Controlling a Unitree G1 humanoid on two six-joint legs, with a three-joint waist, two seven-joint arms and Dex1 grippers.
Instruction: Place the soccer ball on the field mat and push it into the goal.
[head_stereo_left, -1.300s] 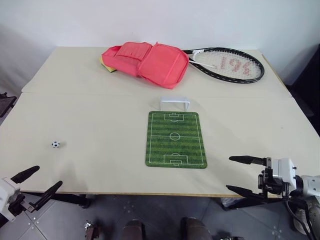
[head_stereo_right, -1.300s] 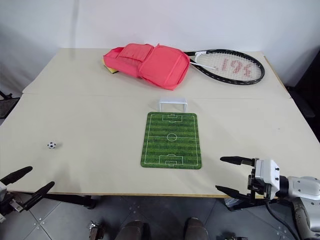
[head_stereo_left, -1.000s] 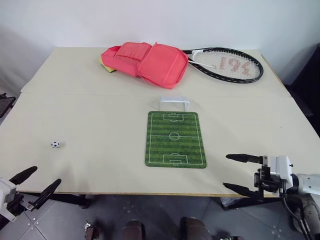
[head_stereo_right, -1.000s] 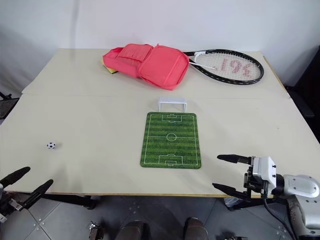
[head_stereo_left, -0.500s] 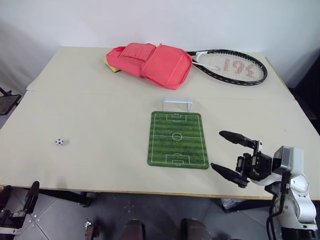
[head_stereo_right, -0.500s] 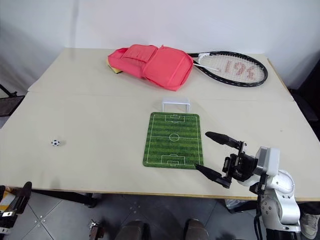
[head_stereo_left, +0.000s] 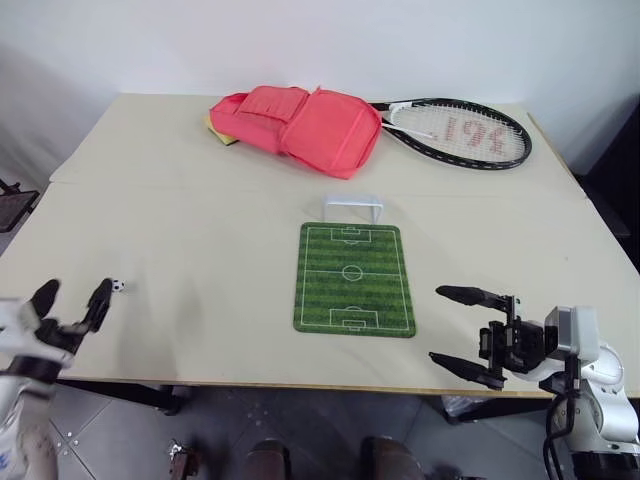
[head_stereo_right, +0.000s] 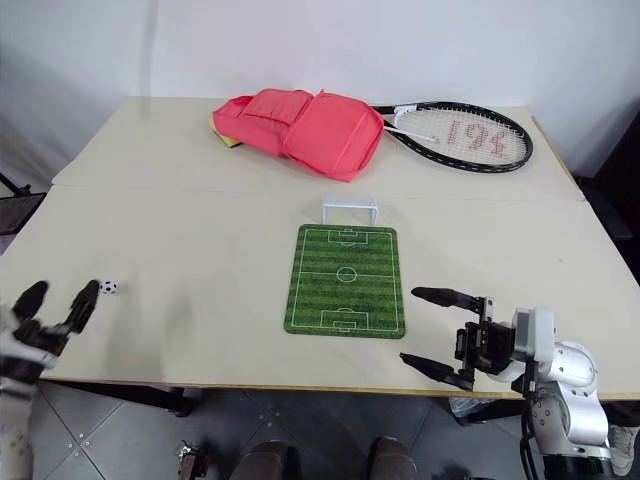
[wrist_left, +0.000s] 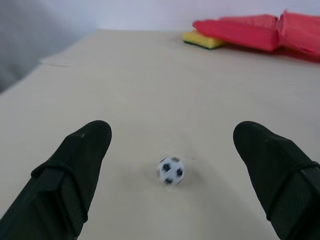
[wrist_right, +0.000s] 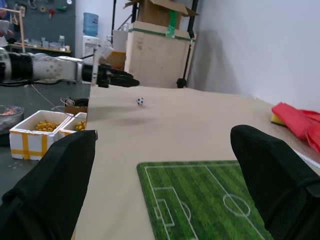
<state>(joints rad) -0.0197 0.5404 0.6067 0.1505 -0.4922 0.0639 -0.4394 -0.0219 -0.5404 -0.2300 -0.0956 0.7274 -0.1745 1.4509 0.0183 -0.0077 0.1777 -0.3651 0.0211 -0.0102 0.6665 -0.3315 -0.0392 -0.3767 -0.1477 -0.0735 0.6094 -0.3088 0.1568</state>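
Observation:
The soccer ball (head_stereo_left: 118, 286), tiny and white with black patches, lies on the beige table near its left front. My left gripper (head_stereo_left: 72, 297) is open just short of it, and the left wrist view has the ball (wrist_left: 171, 170) on the table between and slightly ahead of the two black fingers. The green field mat (head_stereo_left: 353, 278) lies flat at the table's middle, with the small white goal (head_stereo_left: 351, 207) standing at its far end. At the mat's right front corner my right gripper (head_stereo_left: 438, 324) hangs open and empty, pointing left.
A pink backpack (head_stereo_left: 295, 120) with a yellow item (wrist_left: 207, 39) under it and a tennis racket (head_stereo_left: 465, 130) lie at the back of the table. The table's front edge (head_stereo_left: 250, 383) runs just before both grippers.
My left gripper has moved forward from the table's front edge to just behind the ball. The right gripper rose slightly. Ball, mat and goal stayed put.

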